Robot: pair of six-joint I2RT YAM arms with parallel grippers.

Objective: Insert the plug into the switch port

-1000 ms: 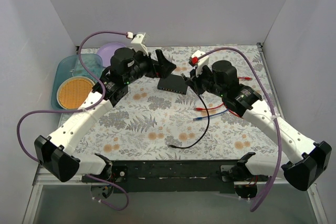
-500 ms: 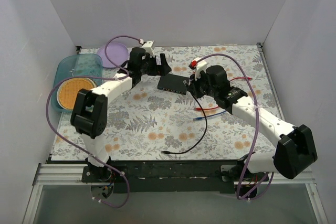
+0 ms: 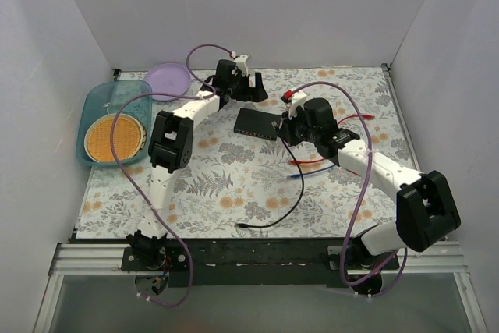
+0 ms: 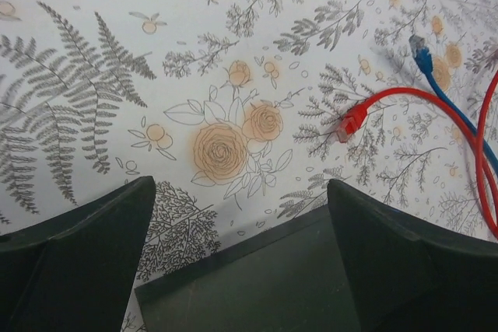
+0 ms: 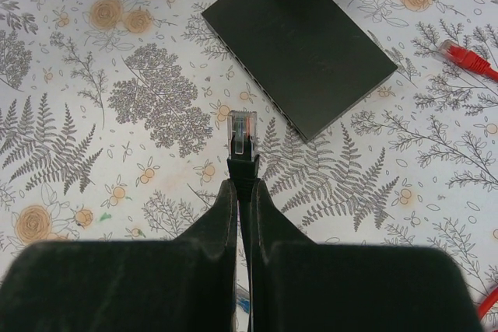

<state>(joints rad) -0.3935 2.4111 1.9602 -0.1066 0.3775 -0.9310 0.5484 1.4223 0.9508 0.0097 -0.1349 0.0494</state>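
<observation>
Right gripper jaws pinch plug, nose aimed at switch; left gripper jaws wide, likely to brace it.

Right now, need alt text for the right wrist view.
The right arm's jaws are shut on a black cable just behind its clear plug, which points up the frame, short of the flat black switch and not touching it. Both are over a floral mat; a red plug lies at the upper right.

Matte black switch lying flat, clear plug just beside it
</observation>
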